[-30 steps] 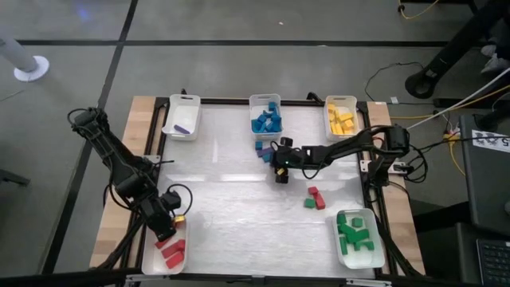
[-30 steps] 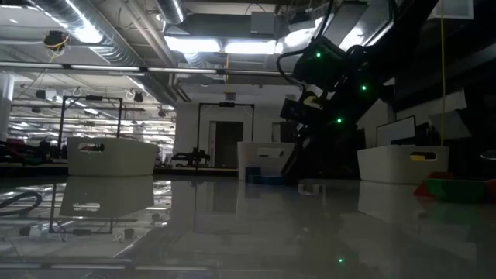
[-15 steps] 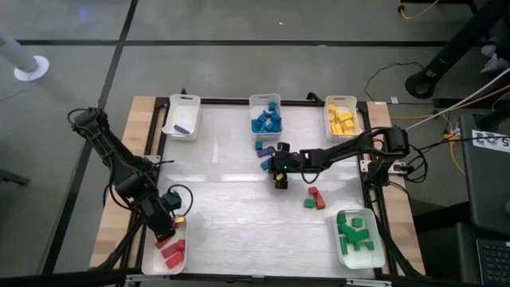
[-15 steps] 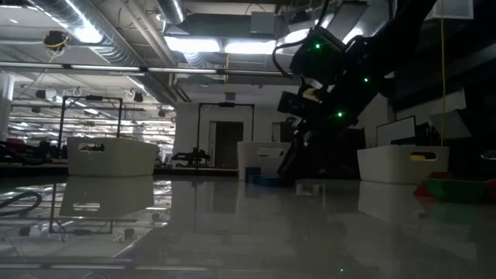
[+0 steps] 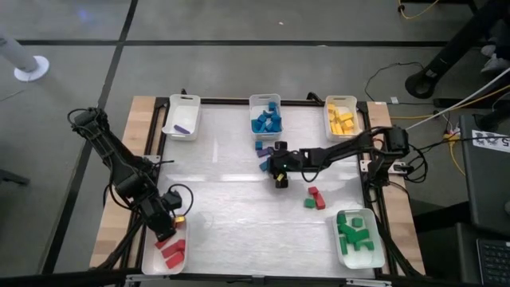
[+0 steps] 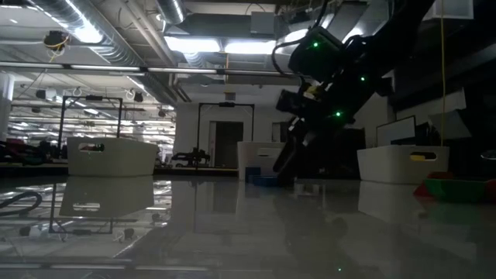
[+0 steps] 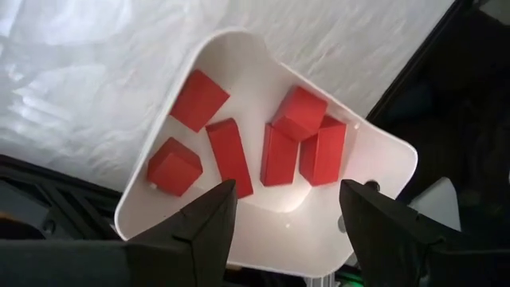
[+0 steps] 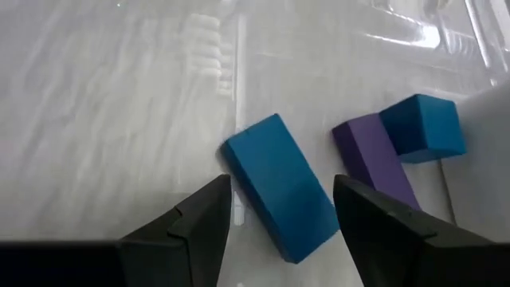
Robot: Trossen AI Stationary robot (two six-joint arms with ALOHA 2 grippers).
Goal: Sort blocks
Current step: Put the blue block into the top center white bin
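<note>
at the worktop's (image 5: 239, 207) near left corner, we see the left end effector (image 7: 287, 231) spread over a white tray (image 7: 382, 159) holding red blocks (image 7: 303, 143). mid-worktop, the right end effector (image 8: 279, 215) hangs released above a loose blue block (image 8: 279, 187), a purple block (image 8: 374, 163) beside it.

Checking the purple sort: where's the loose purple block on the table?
High view: the purple block lies mid-table just below the blue tray, beside a blue block, near the right gripper.

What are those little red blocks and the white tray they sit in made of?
The red blocks look like painted wood or solid plastic: matte, even colour, crisp edges. The white tray looks like moulded plastic, with smooth, faintly glossy walls and rounded corners.
</note>
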